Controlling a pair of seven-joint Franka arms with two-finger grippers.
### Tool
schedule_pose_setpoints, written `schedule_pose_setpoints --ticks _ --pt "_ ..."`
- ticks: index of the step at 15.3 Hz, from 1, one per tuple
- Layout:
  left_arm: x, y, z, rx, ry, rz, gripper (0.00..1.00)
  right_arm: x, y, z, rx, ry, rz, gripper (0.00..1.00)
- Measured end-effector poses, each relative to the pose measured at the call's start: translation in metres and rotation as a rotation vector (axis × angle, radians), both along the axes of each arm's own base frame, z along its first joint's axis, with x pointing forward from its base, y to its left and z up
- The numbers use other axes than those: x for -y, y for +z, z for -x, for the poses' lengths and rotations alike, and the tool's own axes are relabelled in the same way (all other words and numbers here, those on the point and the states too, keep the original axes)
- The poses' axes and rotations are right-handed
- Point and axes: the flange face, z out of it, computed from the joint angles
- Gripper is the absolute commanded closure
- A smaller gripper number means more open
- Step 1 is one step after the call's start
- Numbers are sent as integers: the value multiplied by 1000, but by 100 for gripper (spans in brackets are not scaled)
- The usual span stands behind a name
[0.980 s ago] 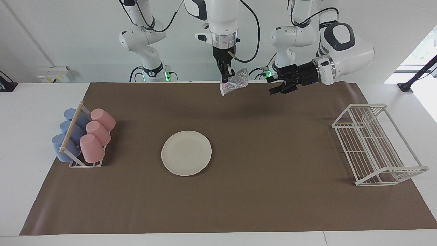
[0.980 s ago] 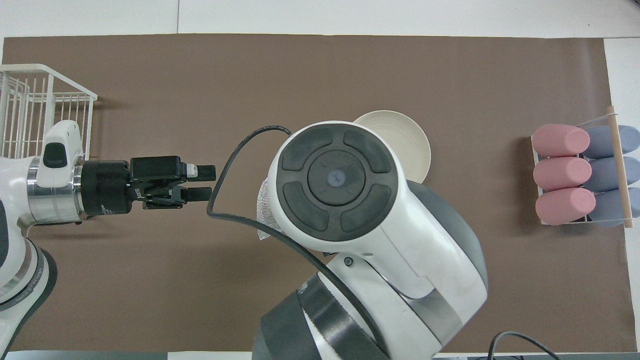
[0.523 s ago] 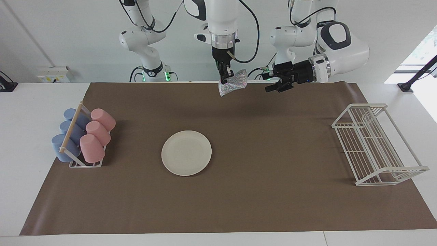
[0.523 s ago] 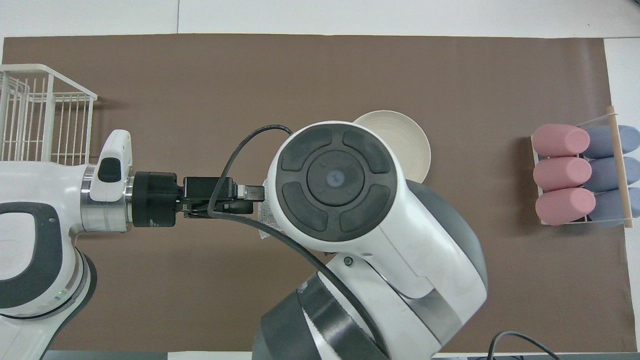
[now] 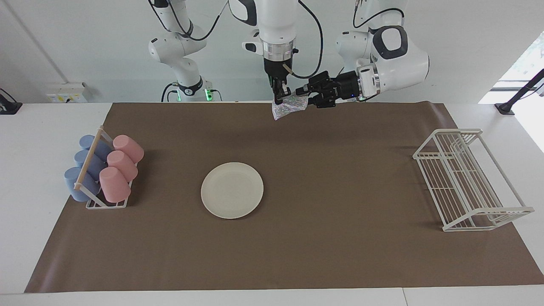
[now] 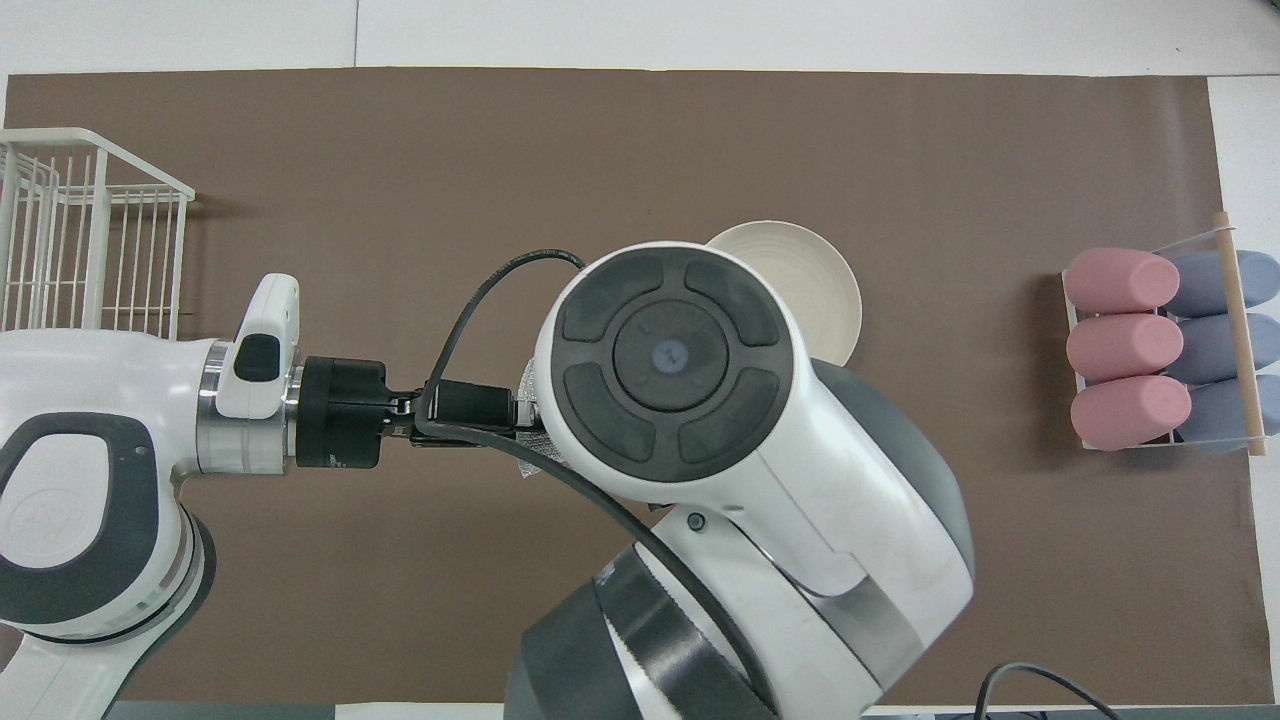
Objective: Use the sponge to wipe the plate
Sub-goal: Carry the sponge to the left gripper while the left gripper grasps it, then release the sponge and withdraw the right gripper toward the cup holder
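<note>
We are holding the sponge (image 5: pixel 290 106) up in the air in the right claw (image 5: pixel 279 94), clamped on its upper edge so the pad is dangling below. The left claw (image 5: pixel 307 96) is reaching in sideways at the sponge's free end — whether it is gripping yet, we cannot tell. The plate (image 5: pixel 232 190) is lying flat on the brown surface (image 5: pixel 340 246), well apart — farther from the robots than the sponge.

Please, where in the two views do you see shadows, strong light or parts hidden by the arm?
Facing view: bright daylight washes out the upper corner past the wire rack; soft shadows lie under the plate and cups. Overhead view: the right arm's wrist hides most of the sponge and part of the plate.
</note>
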Motion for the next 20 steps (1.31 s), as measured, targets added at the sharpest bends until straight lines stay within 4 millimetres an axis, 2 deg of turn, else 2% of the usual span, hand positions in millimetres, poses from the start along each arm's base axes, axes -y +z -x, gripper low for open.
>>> schedule_pose_setpoints --ticks 5,6,7,8,12,15,17,20 --pt "-4 -1 -1 -25 14 -1 100 0 0 0 3 0 -3 100" --pt "-4 -1 -1 -27 15 -1 100 0 0 0 3 4 -4 91" --pt "-4 -2 -1 -30 15 -2 100 -1 0 0 1 21 -7 15" --pt "-6 -2 -1 -32 15 -4 100 0 0 0 -6 58 -12 0" --pt "-15 -3 -4 -44 24 -8 100 19 3 -11 -18 140 -32 0" --pt "-24 -10 -5 -43 7 -105 100 49 11 -25 -5 258 -35 0" --pt "-40 -14 -9 -33 6 -191 100 85 19 -37 -7 370 -30 0" --pt "-62 -24 -11 -30 -12 -395 100 166 34 -61 7 563 -31 0"
